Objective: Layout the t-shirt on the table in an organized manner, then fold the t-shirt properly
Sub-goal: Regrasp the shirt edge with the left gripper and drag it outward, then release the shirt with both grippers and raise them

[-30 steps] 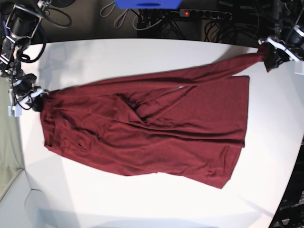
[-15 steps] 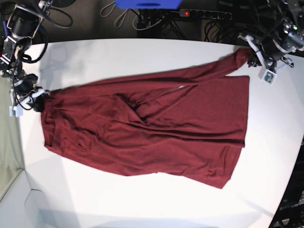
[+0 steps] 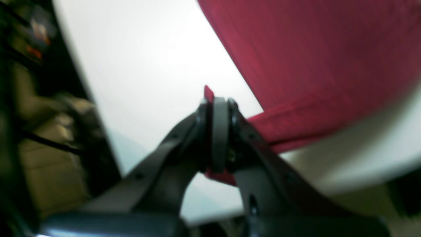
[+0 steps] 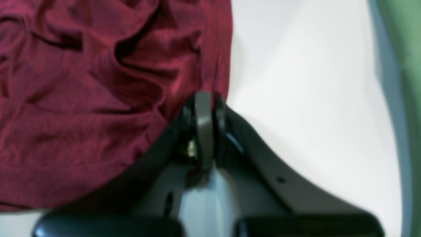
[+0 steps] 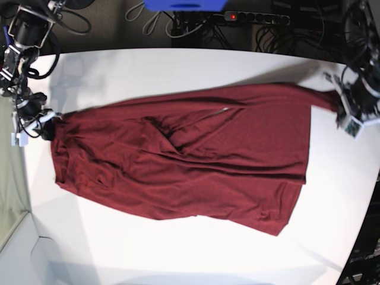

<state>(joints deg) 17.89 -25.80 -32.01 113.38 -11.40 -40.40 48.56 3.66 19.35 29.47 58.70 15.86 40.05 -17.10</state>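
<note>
Maroon t-shirt (image 5: 184,160) corners clamped by left end effector (image 5: 343,105), right end effector (image 5: 46,120); table (image 5: 178,255) edges near.

White table (image 5: 178,65), maroon t-shirt (image 5: 178,160) spread across it — creased, unfolded

The t-shirt (image 5: 178,160) is soft matt knit cloth; the table (image 5: 178,65) is smooth, matt white.
</note>
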